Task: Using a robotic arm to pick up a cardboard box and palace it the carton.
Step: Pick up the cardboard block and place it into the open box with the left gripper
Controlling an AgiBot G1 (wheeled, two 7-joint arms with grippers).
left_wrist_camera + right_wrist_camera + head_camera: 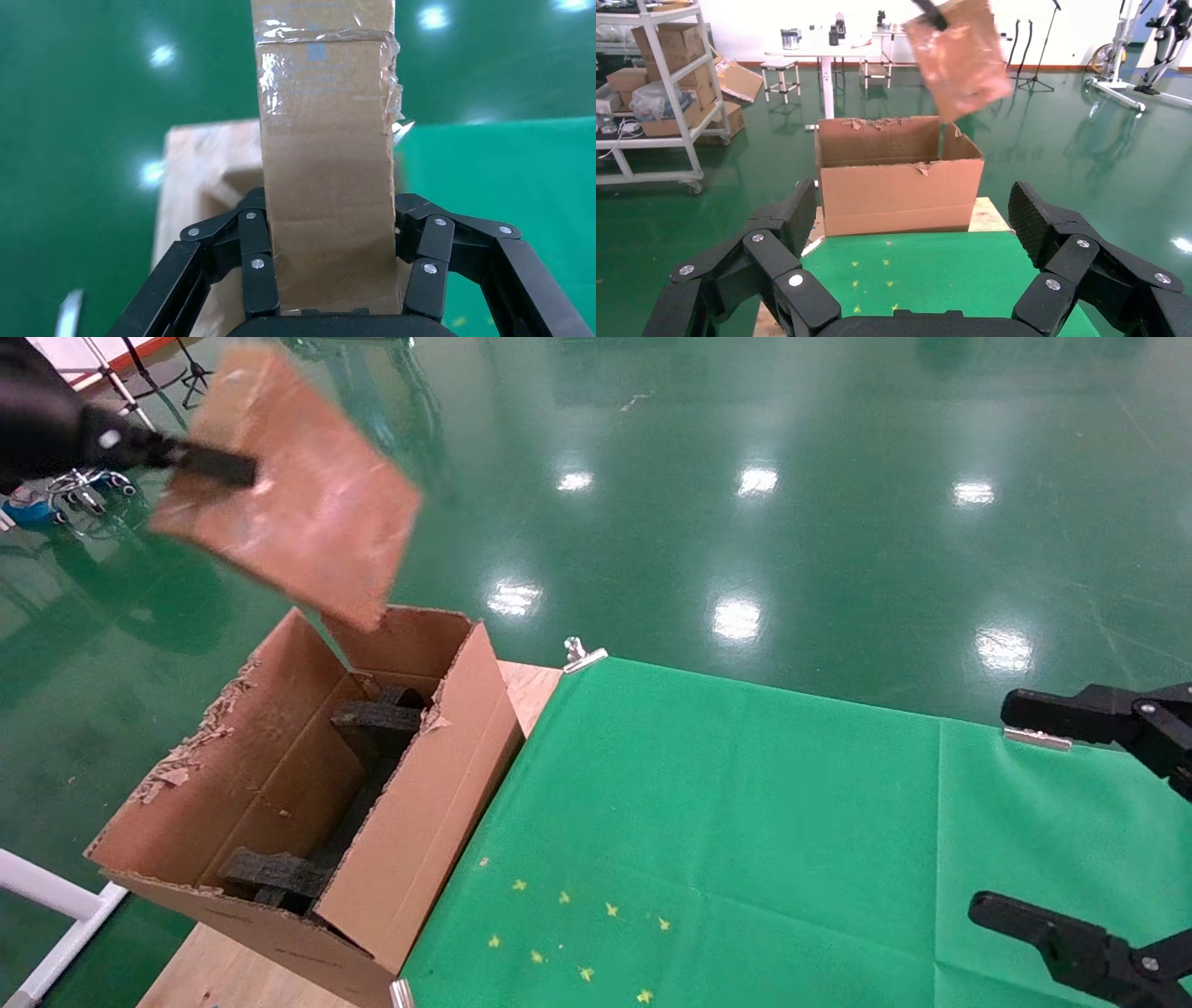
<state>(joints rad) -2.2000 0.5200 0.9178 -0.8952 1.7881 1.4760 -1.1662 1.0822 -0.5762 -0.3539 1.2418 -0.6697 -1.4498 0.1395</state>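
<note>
Cardboard box, taped, held in air, tilted, above far end of the carton; one corner hangs just over carton's open top. Left gripper fingers pinch box on both sides. Carton w/ torn flap edges, black foam inserts, sits on wooden table edge beside green cloth. Right gripper spread wide, well above cloth. Glossy green floor; shelving rack w/ boxes at back.
</note>
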